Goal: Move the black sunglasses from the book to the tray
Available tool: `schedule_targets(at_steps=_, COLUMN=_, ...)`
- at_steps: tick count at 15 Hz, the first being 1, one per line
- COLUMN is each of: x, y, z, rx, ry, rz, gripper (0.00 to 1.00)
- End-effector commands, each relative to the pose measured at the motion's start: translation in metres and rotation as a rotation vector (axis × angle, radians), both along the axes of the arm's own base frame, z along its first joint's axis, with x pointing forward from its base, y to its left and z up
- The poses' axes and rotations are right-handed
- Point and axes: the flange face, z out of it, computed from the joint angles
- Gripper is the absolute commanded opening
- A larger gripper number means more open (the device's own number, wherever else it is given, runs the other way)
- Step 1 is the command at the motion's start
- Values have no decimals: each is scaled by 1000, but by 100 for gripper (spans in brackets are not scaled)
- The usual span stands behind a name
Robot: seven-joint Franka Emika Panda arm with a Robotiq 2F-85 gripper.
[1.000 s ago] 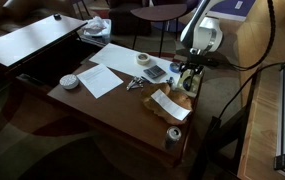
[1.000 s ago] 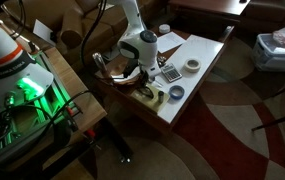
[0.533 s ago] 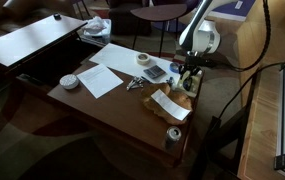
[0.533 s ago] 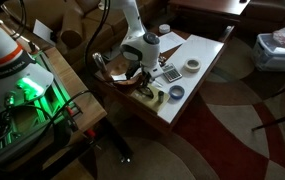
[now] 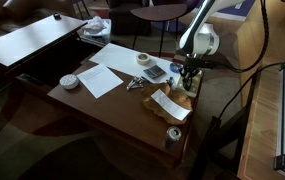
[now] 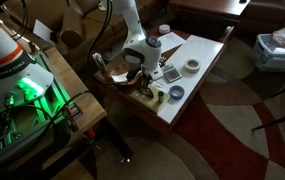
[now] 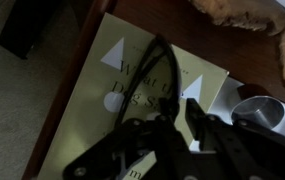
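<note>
In the wrist view the book shows a pale green cover with white shapes and lettering, lying at the table's edge. The black sunglasses lie on it, thin and dark, running down between my fingers. My gripper stands straight over them, its jaws drawn in close on either side of the frame; the glasses still rest on the cover. In both exterior views the gripper is down at the book at the table's end. A tan tray lies just beyond the book.
A grey calculator, a tape roll, white paper sheets, a white disc, a metal tool and a can are on the wooden table. A silver round object sits beside the book.
The jaws have closed in from wide apart to a narrow gap around the sunglasses. The arm has stayed over the book.
</note>
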Motion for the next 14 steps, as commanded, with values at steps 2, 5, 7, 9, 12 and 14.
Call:
schedule_targets(at_steps=2, x=3, y=-1, z=-8, rx=16, ry=21, rz=12, gripper=0)
schedule_targets(at_steps=5, x=-3, y=1, z=6, rx=10, ry=-8, rz=33, gripper=3)
schedule_targets(at_steps=7, x=-8, y=10, z=25, rx=-9, ry=-61, rz=141, gripper=3)
schedule_targets(at_steps=9, x=-11, y=24, z=38, rx=-12, ry=-74, rz=276, gripper=3)
schedule_targets(at_steps=12, x=-23, y=46, z=56, rx=-11, ry=-58, rz=447, gripper=3)
schedule_targets(at_steps=14, x=-25, y=61, z=67, rx=-3, ry=-43, rz=554, gripper=3)
